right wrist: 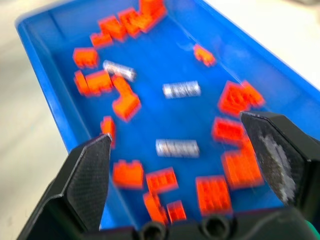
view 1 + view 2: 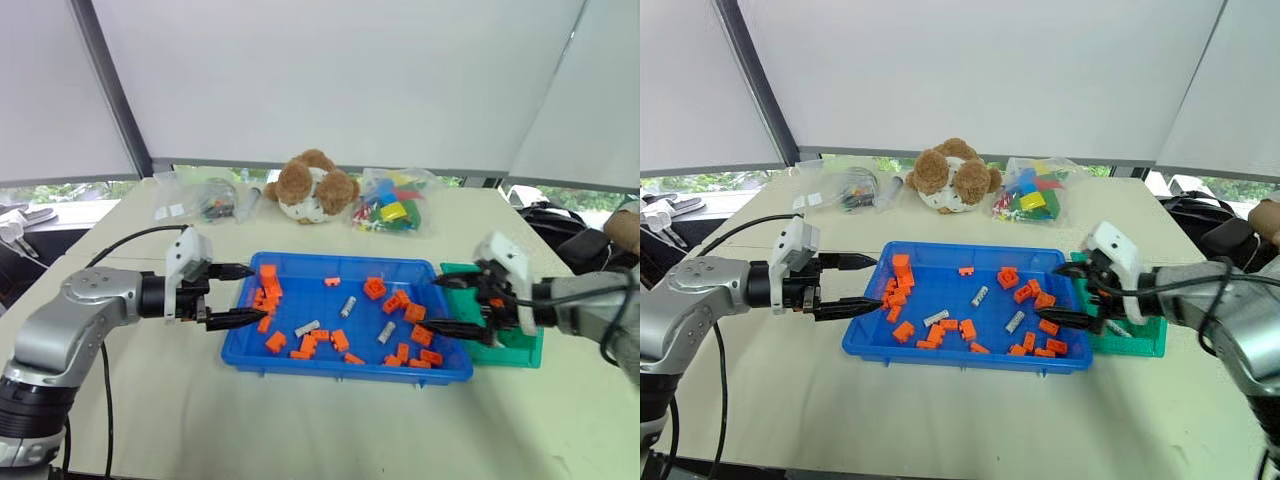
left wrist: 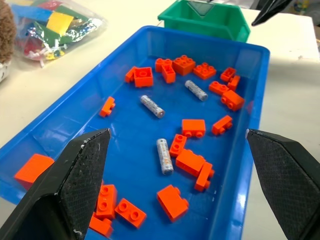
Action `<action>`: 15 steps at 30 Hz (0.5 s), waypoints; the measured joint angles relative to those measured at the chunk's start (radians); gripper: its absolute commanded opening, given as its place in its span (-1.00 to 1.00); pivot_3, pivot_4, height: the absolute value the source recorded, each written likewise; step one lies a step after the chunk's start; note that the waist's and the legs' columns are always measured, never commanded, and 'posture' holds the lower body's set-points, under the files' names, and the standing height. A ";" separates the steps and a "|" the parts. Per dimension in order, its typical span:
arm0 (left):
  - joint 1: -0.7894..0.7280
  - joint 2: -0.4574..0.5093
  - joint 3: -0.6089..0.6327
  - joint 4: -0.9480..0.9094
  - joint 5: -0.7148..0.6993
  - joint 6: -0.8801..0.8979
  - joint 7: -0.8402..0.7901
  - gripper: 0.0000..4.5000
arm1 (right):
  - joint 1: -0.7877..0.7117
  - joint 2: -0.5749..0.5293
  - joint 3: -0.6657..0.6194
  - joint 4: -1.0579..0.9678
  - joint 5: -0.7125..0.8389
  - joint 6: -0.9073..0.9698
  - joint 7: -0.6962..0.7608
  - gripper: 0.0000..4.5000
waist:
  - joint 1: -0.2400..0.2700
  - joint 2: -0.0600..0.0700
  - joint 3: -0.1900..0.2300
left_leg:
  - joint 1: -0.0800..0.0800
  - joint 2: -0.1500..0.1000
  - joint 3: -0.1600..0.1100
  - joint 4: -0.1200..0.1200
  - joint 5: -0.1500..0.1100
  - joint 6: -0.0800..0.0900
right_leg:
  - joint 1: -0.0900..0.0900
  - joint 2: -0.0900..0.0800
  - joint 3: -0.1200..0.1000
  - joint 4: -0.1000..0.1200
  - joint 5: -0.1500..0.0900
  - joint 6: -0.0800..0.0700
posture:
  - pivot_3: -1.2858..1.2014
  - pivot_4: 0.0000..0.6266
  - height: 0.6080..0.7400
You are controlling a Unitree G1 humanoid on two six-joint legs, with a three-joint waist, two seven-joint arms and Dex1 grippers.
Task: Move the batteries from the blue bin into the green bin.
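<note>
Both grippers open over the blue bin, nothing held.

Three batteries [image 2: 386, 333] lie flat in the middle of the blue bin [image 2: 300, 265], slanting lower-left to upper-right. The right gripper [image 2: 450, 305], at centre right beside the green bin [image 2: 520, 350], seems nearer; the left gripper [image 2: 235, 295] is at centre left.

My black claws [image 2: 240, 295] flank a bright blue bin [image 2: 300, 354] strewn with orange bricks [image 2: 340, 340] and grey-silver speckled batteries [image 3: 164, 156], beside a dark green bin [image 2: 520, 350], all on my beige table [image 2: 300, 420]
</note>
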 measured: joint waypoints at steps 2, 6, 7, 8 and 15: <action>-0.005 -0.008 -0.003 0.007 0.002 -0.002 0.003 0.98 | -0.109 0.092 0.097 0.063 -0.047 -0.019 0.006 1.00 | -0.002 0.000 0.000 | -0.001 0.000 0.002 0.000 0.000 0.000 | -0.002 0.000 0.001 0.001 0.000 0.000 | 0.03 -0.52 1.00; -0.004 -0.009 -0.004 0.027 0.012 -0.016 0.003 0.98 | -0.281 0.292 0.267 0.277 -0.174 -0.097 0.019 1.00 | -0.002 0.000 0.000 | -0.003 0.000 0.003 0.000 0.000 0.000 | -0.005 0.000 0.001 0.002 0.000 0.000 | 0.03 -0.52 1.00; -0.006 -0.010 -0.008 0.024 0.015 -0.019 0.003 0.98 | -0.313 0.345 0.310 0.332 -0.209 -0.127 0.019 1.00 | -0.001 0.000 0.000 | -0.005 0.000 0.002 0.000 0.000 0.000 | -0.006 0.000 0.001 0.002 0.000 0.000 | 0.03 -0.52 1.00; -0.006 -0.010 -0.009 0.024 0.018 -0.019 0.002 0.98 | -0.333 0.378 0.344 0.376 -0.240 -0.155 0.022 1.00 | 0.000 0.000 0.000 | -0.005 0.000 0.002 0.000 0.000 0.000 | -0.007 0.000 0.001 0.002 0.000 0.000 | 0.03 -0.52 1.00; 0.006 0.001 -0.002 0.020 0.024 -0.019 0.014 0.98 | -0.388 0.556 0.445 0.579 -0.374 -0.264 0.041 1.00 | 0.007 0.000 0.000 | -0.010 0.000 0.002 0.001 0.000 0.000 | -0.011 -0.001 -0.001 0.002 0.001 0.000 | 0.03 -0.52 1.00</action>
